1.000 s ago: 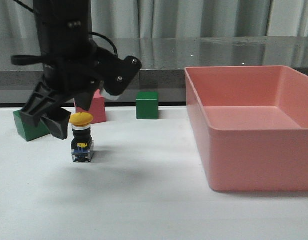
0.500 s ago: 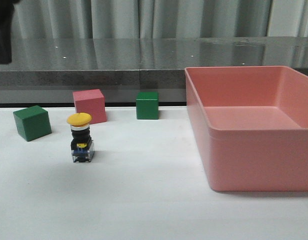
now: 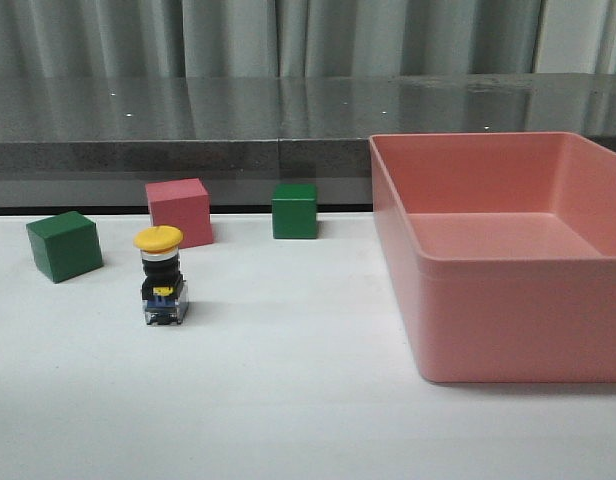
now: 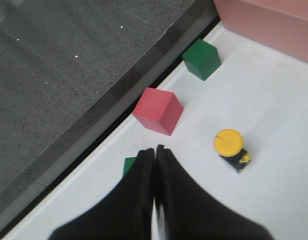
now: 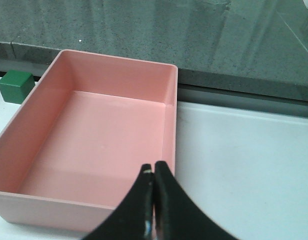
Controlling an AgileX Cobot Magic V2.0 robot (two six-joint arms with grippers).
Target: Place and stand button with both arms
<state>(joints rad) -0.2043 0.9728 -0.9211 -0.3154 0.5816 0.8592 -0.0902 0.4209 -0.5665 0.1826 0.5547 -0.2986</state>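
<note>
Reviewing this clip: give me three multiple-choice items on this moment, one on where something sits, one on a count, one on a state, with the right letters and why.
1. Where is the button?
A. On the white table, in front of the pink cube
B. Inside the pink bin
C. On top of a green cube

2. How many green cubes are on the table?
A. One
B. Two
C. Three

3. How is the button resting?
A. On its side
B. Cap down
C. Upright, yellow cap on top

Answers: 1 A, it stands on the table just in front of the pink cube. 2 B, one at the left, one at the middle. 3 C, the cap is on top, base on the table.
</note>
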